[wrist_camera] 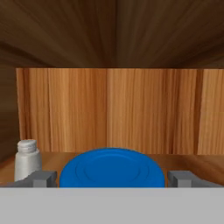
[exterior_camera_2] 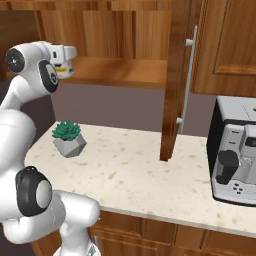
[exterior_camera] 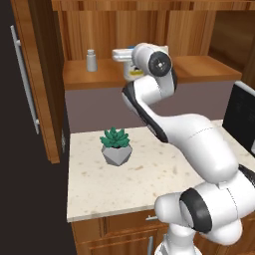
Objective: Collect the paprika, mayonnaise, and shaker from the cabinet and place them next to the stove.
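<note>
The cabinet [exterior_camera: 199, 69] stands open, and my arm reaches onto its inner shelf. The mayonnaise [wrist_camera: 112, 168] shows its blue lid right in front of the hand camera. My gripper [wrist_camera: 112, 178] is open, with one fingertip on each side of the lid and not closed on it. In the left base view the jar's white body [exterior_camera: 130, 74] sits just under my hand, as it does from the right [exterior_camera_2: 62, 71]. The shaker [exterior_camera: 91, 60], a small pale cylinder, stands upright on the shelf left of the jar [wrist_camera: 27, 159]. The paprika and the stove are out of view.
The open cabinet door [exterior_camera: 40, 74] with its long silver handle hangs at the left, and the other door [exterior_camera_2: 172, 75] juts over the counter [exterior_camera: 149, 174]. A potted plant [exterior_camera: 116, 145] sits on the counter below. A coffee machine [exterior_camera_2: 235, 155] stands at the right.
</note>
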Robot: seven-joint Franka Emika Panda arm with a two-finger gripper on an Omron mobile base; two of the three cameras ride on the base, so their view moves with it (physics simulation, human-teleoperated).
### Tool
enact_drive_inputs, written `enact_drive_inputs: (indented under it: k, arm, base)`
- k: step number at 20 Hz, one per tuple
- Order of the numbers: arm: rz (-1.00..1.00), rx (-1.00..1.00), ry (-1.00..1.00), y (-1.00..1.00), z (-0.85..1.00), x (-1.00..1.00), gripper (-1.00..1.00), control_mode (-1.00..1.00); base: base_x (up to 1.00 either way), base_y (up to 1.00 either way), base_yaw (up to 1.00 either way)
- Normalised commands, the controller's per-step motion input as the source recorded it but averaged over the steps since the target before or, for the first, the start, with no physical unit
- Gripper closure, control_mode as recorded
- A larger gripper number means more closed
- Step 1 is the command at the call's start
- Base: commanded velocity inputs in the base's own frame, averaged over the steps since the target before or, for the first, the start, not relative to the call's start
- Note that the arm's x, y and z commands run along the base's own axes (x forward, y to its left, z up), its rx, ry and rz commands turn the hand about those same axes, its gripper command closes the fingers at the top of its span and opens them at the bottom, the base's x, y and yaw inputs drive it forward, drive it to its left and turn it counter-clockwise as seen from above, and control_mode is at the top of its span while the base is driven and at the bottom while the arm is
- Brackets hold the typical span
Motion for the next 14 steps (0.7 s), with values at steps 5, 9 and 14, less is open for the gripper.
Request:
enact_drive_inputs:
  k: [5, 9, 14]
  arm:
    - [-0.04, 0.0, -0.02, -0.02, 0.0, -0.84, 1.0, -1.0]
    - [-0.03, 0.0, 0.0, -0.05, 0.0, -0.87, 1.0, -1.0]
    - [-0.03, 0.0, 0.0, 0.0, -0.01, -0.88, 1.0, -1.0]
  base:
    - [0.0, 0.0, 0.0]
    - [0.0, 0.0, 0.0]
    - [0.0, 0.0, 0.0]
